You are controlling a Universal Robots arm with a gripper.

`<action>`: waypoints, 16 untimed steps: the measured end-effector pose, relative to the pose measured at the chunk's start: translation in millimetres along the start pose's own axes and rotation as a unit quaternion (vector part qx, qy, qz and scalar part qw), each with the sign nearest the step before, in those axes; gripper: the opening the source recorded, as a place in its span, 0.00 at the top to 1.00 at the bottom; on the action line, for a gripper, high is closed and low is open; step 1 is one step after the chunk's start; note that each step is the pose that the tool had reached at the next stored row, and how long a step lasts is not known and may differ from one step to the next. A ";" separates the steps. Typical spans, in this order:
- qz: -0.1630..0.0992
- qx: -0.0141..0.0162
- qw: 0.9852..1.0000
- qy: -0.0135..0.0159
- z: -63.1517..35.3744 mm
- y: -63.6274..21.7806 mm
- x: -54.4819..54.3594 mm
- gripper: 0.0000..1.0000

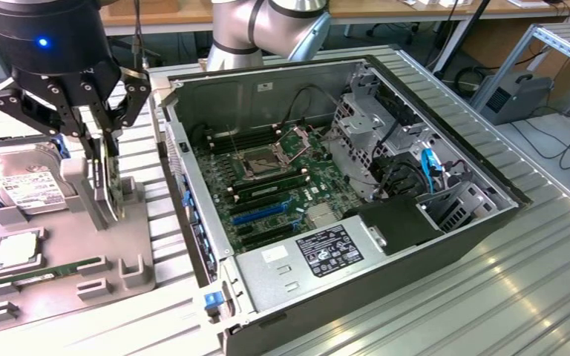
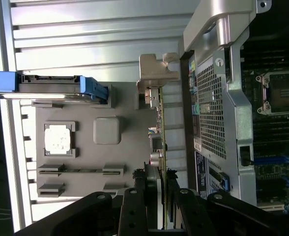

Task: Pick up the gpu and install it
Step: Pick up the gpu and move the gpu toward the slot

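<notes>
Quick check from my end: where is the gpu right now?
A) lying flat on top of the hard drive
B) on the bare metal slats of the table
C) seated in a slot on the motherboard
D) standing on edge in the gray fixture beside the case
D: the gpu stands on edge in the gray fixture, outside the computer case, with the gripper down at it.

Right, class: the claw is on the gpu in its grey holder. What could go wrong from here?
1. The claw appears to grip the gpu near one end, not its middle, so the card could tilt when lifted.
2. The holder sits close to the computer case; a tilted card could catch the case wall.
</notes>
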State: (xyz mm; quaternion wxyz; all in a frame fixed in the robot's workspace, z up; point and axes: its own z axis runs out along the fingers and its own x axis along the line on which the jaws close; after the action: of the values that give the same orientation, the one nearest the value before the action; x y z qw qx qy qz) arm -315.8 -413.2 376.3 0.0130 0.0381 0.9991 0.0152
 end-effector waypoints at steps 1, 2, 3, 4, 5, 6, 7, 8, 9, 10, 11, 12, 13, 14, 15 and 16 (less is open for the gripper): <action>0.000 0.000 1.000 0.000 -0.5 0.0 0.0 0.73; 0.000 0.000 1.000 0.000 -1.0 0.0 -0.1 0.73; 0.000 0.000 1.000 0.000 -1.5 0.1 -0.1 0.73; 0.000 0.000 1.000 0.000 -2.1 0.1 -0.2 0.73; 0.000 0.000 1.000 0.000 -3.2 0.1 -0.2 0.73; 0.000 0.000 1.000 0.000 -4.3 0.1 -0.3 0.73; 0.000 0.000 1.000 0.000 -5.0 0.2 -0.3 0.73; 0.000 0.000 1.000 0.000 -5.7 0.2 -0.3 0.73; 0.000 0.000 1.000 0.000 -6.6 0.2 -0.4 0.73; 0.000 0.000 1.000 0.000 -7.1 0.2 -0.4 0.73; 0.000 0.000 1.000 0.000 -7.8 0.3 -0.4 0.73; 0.000 0.000 1.000 0.000 -8.7 0.3 -0.5 0.73; 0.000 0.000 1.000 0.000 -9.6 0.3 -0.5 0.73; 0.000 0.000 1.000 0.000 -11.0 0.4 -0.6 0.73; 0.000 0.000 1.000 0.000 -11.9 0.4 -0.6 0.73; 0.000 0.000 1.000 0.000 -12.7 0.4 -0.7 0.73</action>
State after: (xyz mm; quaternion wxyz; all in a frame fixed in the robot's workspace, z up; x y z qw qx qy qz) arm -315.4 -413.2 389.0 0.0130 0.0381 0.9991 0.0152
